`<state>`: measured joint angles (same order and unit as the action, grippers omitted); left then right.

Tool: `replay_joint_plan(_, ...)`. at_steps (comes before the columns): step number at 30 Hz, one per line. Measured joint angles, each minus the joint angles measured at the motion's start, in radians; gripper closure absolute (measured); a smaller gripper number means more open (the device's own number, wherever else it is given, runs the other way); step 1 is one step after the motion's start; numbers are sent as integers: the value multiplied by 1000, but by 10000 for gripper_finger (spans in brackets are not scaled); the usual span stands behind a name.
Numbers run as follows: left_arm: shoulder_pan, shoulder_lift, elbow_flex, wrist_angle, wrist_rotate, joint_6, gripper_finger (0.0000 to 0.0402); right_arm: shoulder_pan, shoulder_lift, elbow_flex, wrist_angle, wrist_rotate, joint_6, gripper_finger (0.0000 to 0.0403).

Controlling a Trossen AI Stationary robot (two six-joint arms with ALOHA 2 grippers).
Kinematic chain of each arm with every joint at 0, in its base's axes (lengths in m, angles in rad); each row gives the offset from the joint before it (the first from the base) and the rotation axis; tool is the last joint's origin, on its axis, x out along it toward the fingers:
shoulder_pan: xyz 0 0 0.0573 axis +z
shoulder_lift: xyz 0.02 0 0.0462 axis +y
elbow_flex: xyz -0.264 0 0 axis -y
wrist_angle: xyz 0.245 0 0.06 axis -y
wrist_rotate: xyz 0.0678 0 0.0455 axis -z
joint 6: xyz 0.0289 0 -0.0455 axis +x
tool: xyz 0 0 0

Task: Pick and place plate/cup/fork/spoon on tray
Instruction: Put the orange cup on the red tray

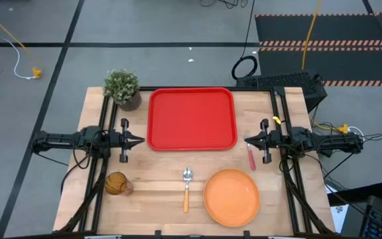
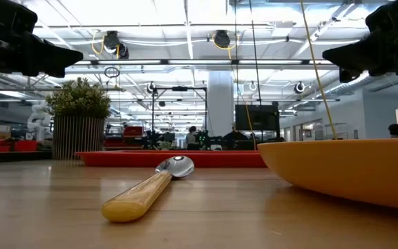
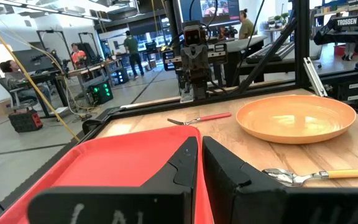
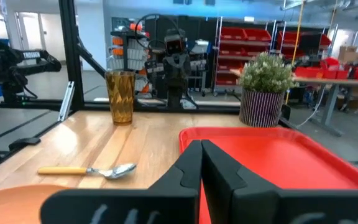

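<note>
The red tray (image 1: pixel 192 119) lies at the table's far middle and holds nothing. The orange plate (image 1: pixel 231 196) lies near the front edge, right of centre. The spoon (image 1: pixel 186 188) lies left of the plate, its bowl toward the tray. The fork (image 1: pixel 250 157) lies right of the tray, under my right gripper. The amber cup (image 1: pixel 116 183) stands upright at the front left. My left gripper (image 1: pixel 140 141) is shut and empty, above the table at the tray's left edge. My right gripper (image 1: pixel 247 139) is shut and empty at the tray's right edge.
A potted green plant (image 1: pixel 123 88) stands at the table's far left corner, beside the tray. Bare wood lies between the cup and the spoon and along the front edge.
</note>
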<state>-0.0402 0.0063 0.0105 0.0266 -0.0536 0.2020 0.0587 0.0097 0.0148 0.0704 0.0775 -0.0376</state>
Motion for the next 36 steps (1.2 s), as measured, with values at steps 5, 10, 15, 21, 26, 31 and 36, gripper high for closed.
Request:
replay_joint_plan(5, 0, 0, 0, 0, 0, 0, 373, 0, 0, 0, 30, 43, -5, 403)
replay_joint_plan(10, 0, 0, 0, 0, 0, 0, 373, 0, 0, 0, 121, 78, -1, 403)
replay_joint_plan(15, 0, 0, 0, 0, 0, 0, 373, 2, 7, 38, 193, 84, -25, 403)
replay_joint_plan(21, 0, 0, 0, 0, 0, 0, 373, 2, 86, 166, 194, 87, -60, 403)
replay_joint_plan(26, 0, 0, 0, 1, 0, 0, 373, 1, 205, 321, 118, 87, -60, 403)
replay_joint_plan(31, 0, 0, 0, 1, 0, 0, 373, 1, 308, 486, 45, 81, -80, 403)
replay_joint_plan(36, 0, 0, 0, 5, 0, 0, 373, 0, 389, 648, -32, 80, -139, 403)
